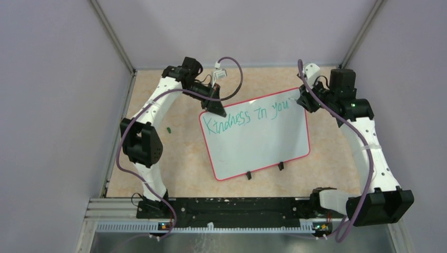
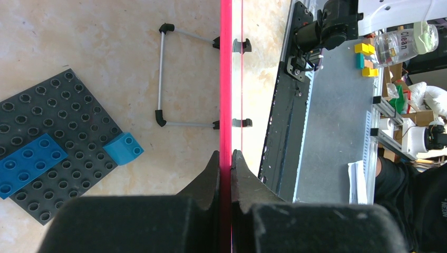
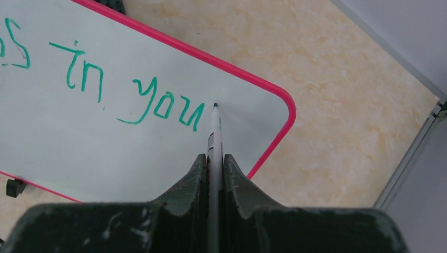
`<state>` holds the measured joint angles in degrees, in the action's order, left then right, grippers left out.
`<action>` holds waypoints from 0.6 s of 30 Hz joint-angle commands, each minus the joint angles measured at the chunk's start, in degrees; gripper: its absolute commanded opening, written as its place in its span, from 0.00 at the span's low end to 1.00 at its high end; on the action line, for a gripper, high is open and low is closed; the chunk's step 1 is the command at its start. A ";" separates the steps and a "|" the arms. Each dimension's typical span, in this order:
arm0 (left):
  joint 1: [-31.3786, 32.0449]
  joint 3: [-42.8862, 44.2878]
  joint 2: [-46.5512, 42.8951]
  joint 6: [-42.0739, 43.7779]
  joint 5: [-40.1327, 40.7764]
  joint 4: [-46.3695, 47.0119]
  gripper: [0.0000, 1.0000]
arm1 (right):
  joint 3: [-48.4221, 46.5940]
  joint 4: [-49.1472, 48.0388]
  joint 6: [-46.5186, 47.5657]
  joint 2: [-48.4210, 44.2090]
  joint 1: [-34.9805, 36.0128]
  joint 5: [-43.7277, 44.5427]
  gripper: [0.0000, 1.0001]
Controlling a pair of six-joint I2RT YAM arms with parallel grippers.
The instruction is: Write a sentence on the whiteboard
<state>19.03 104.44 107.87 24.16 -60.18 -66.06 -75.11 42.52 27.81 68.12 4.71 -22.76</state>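
The whiteboard (image 1: 263, 142), white with a red-pink rim, stands tilted on the table, two black clips on its near edge. The sentence (image 1: 248, 116) in teal-green reads "Kindness in you" in one line; its end shows in the right wrist view (image 3: 158, 103). My left gripper (image 1: 215, 108) is shut on the board's far left corner; in the left wrist view (image 2: 225, 158) the rim (image 2: 225, 79) runs edge-on between the jaws. My right gripper (image 1: 304, 100) is shut on a white marker (image 3: 214, 137) with its tip at the board, just right of the "u".
A dark grey plate (image 2: 50, 142) with blue bricks (image 2: 29, 163) lies behind the board, beside the board's wire stand (image 2: 161, 79). A small green object (image 1: 169, 128) lies left of the board. Grey walls close the table's back and sides.
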 commanded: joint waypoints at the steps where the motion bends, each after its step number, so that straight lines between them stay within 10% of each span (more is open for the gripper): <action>1: 0.47 -0.07 0.15 4.14 9.36 0.88 0.00 | -0.14 -2.44 -0.06 0.63 -0.58 0.06 0.00; 18: 0.41 0.06 0.44 3.78 9.19 1.01 0.00 | 5.73 1.79 2.88 -1.84 -0.57 1.34 0.00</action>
<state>19.00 104.44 107.87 23.88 -59.94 -66.06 -70.63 43.53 29.21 66.87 4.69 -21.06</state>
